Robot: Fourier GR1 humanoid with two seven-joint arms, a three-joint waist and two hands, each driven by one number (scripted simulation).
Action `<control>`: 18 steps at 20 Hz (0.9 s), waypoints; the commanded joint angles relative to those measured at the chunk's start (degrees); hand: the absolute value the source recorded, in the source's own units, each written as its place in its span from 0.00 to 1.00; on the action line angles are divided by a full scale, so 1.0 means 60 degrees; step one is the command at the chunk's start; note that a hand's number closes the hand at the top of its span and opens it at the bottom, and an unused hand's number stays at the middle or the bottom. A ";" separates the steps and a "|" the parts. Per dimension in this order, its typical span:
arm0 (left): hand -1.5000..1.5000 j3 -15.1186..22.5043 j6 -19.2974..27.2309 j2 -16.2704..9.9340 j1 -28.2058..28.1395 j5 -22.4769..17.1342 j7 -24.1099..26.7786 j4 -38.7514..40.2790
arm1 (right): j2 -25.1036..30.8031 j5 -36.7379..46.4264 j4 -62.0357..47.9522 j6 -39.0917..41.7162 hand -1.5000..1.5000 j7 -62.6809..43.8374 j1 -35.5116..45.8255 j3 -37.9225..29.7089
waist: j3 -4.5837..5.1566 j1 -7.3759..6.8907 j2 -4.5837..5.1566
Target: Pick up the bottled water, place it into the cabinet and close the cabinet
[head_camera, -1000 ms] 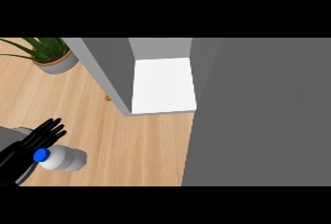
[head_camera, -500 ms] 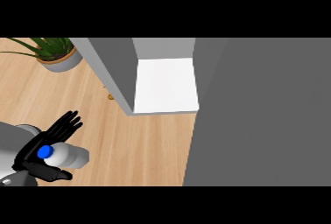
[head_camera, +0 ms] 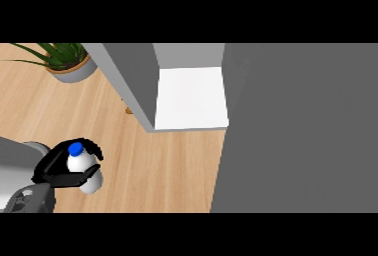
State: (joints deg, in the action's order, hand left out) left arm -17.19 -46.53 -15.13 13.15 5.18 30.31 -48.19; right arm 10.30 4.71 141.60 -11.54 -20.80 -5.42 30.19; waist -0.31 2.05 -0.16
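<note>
From the left hand (head_camera: 63, 170), bare bench (head_camera: 170, 170) stretches rightward and ahead to the cabinet (head_camera: 192, 97), whose white shelf floor lies open. The cabinet's grey side wall (head_camera: 129, 80) stands ahead-right; the open door (head_camera: 295, 130) blocks farther right. A potted plant (head_camera: 68, 62) stands well ahead.

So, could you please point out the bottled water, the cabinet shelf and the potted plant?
bottled water (head_camera: 76, 148), head view, on its blue cap.
cabinet shelf (head_camera: 190, 97), head view, on its white floor.
potted plant (head_camera: 72, 72), head view, on its grey pot.
</note>
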 commanded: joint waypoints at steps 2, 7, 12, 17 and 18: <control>1.00 0.1315 -0.0166 0.0039 -0.0390 0.1284 0.2831 -0.0469 | 0.0173 0.0335 0.0647 -0.0097 0.00 -0.0327 0.0011 -0.0223 | 0.0107 -0.0061 0.0044; 1.00 0.1005 0.4377 0.1817 -0.0244 0.1413 0.2311 -0.0396 | 0.0223 0.0718 0.1002 -0.0375 0.00 -0.0651 -0.0162 0.0326 | 0.0080 -0.0091 -0.0013; 1.00 0.0857 0.7215 0.2459 -0.0351 0.1127 0.2938 -0.0184 | 0.0322 0.0701 0.0542 -0.0409 0.00 -0.0182 -0.0154 0.0358 | 0.0082 -0.0069 0.0011; 1.00 0.1769 0.7125 0.2471 0.0203 -0.0203 0.2923 0.0011 | 0.0280 0.0462 0.0261 -0.0510 0.00 -0.0360 0.0333 0.0174 | 0.0087 -0.0107 0.0043; 1.00 0.2149 0.7372 0.2473 0.0135 -0.0777 0.2366 -0.0492 | 0.0477 0.0283 0.0384 -0.0456 0.00 0.0216 -0.0329 0.0130 | 0.0061 -0.0070 -0.0011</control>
State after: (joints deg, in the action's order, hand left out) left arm -8.51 -4.77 -5.37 12.66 7.87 45.01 -52.04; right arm 12.28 4.62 141.38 -14.31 -20.47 -5.46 31.34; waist -0.84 1.26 -0.50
